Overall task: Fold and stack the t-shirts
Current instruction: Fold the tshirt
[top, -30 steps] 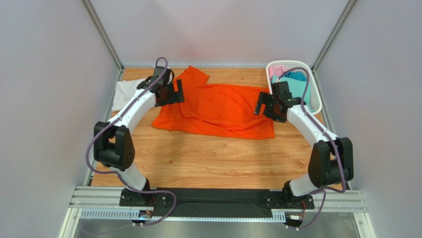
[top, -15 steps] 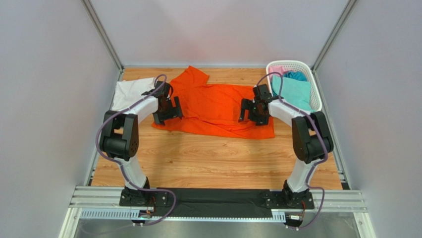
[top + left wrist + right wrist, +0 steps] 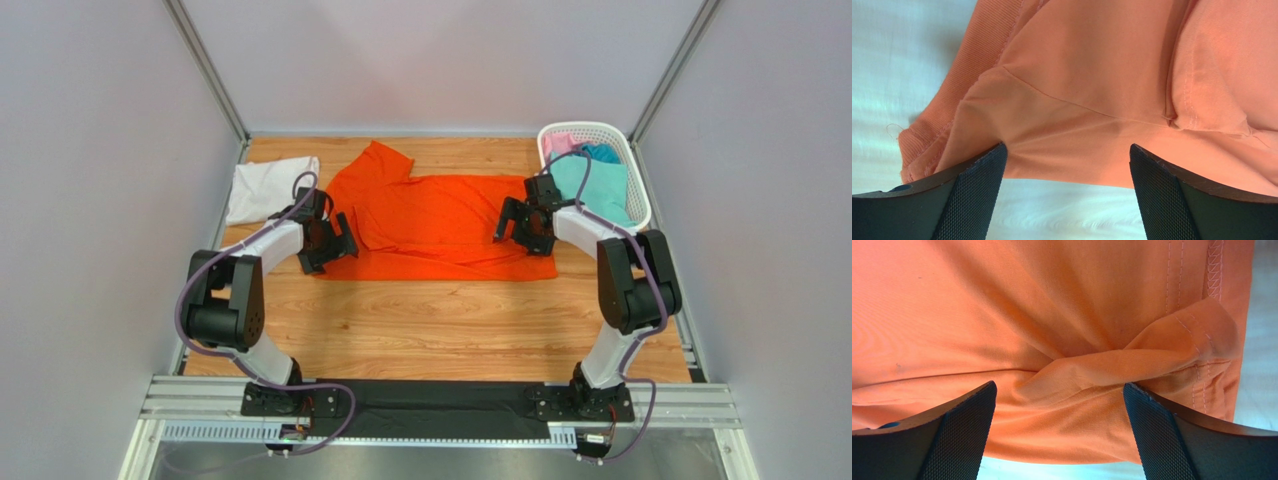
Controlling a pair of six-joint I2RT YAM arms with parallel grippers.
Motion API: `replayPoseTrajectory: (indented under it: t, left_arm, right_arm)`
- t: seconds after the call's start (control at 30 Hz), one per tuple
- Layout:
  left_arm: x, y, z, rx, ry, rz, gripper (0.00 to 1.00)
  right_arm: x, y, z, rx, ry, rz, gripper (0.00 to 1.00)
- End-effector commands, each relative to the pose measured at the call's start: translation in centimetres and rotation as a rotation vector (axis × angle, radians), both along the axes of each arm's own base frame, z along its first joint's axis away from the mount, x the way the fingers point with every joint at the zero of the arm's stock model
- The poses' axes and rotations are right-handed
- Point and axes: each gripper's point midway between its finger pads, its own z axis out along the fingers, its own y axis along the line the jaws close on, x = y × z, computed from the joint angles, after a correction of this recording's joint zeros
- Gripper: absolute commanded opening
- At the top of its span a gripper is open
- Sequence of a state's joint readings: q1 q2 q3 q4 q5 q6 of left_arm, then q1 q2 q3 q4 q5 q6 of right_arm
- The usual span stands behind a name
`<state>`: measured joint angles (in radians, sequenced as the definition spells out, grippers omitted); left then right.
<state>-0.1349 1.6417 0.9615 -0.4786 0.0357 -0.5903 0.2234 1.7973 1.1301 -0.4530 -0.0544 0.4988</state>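
The bright orange t-shirt (image 3: 430, 215) lies spread across the far middle of the table, one sleeve pointing to the back left. My left gripper (image 3: 332, 245) is open, low at the shirt's left edge by the collar; its wrist view shows the orange collar and seam (image 3: 1062, 100) between the spread fingers (image 3: 972, 195). My right gripper (image 3: 520, 228) is open, low over the shirt's right hem; its wrist view shows bunched hem cloth (image 3: 1132, 365) between the fingers (image 3: 1162, 435). A white t-shirt (image 3: 265, 187) lies at the back left. Teal (image 3: 595, 185), pink (image 3: 558, 143) and blue (image 3: 600, 153) shirts lie in the basket.
The white lattice basket (image 3: 640, 205) stands at the back right corner, just behind my right arm. Grey walls and metal posts close in the table on three sides. Bare wood (image 3: 440, 320) shows between the shirt and the arm bases.
Both grippers have come nearer and lower to the shirt's left and right edges. The orange shirt now lies flatter and more spread out. The white shirt is more uncovered.
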Motion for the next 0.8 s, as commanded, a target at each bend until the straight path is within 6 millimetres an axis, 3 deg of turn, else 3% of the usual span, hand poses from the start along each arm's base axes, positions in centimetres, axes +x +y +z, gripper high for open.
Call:
replayPoseTrajectory:
  t: [0.0, 0.03, 0.13, 0.17, 0.23, 0.27, 0.3, 0.37, 0.5, 0.63, 0.77]
  left_arm:
    - [-4.6, 0.5, -1.5, -0.019, 0.106, 0.051, 1.00]
    - [-5.3, 0.4, -1.5, -0.026, 0.109, 0.058, 1.00]
    - [-8.5, 0.9, -1.8, -0.030, 0.128, 0.102, 1.00]
    - [-9.9, 1.0, -1.8, -0.039, 0.127, 0.129, 1.00]
    - [-13.1, 1.4, -2.8, -0.030, 0.180, 0.168, 1.00]
    - [-13.6, 1.5, -2.2, -0.038, 0.153, 0.195, 1.00]
    - [-14.9, 1.7, -2.3, -0.039, 0.177, 0.228, 1.00]
    - [-17.2, 2.1, -2.0, -0.032, 0.192, 0.270, 1.00]
    - [-17.9, 1.8, 0.8, -0.077, 0.119, 0.296, 1.00]
    - [-16.1, 1.8, 5.2, -0.109, -0.042, 0.291, 1.00]
    - [-15.4, 0.8, 7.4, -0.136, -0.093, 0.247, 1.00]
  right_arm:
    - [-3.2, -0.9, -0.2, -0.002, 0.032, -0.022, 1.00]
    - [-5.0, -1.1, -1.3, -0.004, 0.065, -0.016, 1.00]
    - [-7.2, -1.3, -0.6, 0.001, 0.050, -0.008, 1.00]
    - [-9.1, -1.5, -1.5, 0.000, 0.080, -0.008, 1.00]
    - [-10.5, -1.4, -0.4, 0.023, 0.048, 0.002, 1.00]
    - [-12.2, -1.4, -1.2, 0.021, 0.076, 0.013, 1.00]
    - [-12.8, -1.2, -0.3, 0.033, 0.052, 0.016, 1.00]
    - [-14.8, -0.9, -0.4, 0.044, 0.072, 0.040, 1.00]
    - [-15.4, -0.6, 2.4, 0.067, -0.007, 0.058, 1.00]
    - [-14.5, -0.5, 5.9, 0.076, -0.105, 0.077, 1.00]
    - [-14.2, -0.3, 8.2, 0.095, -0.165, 0.087, 1.00]
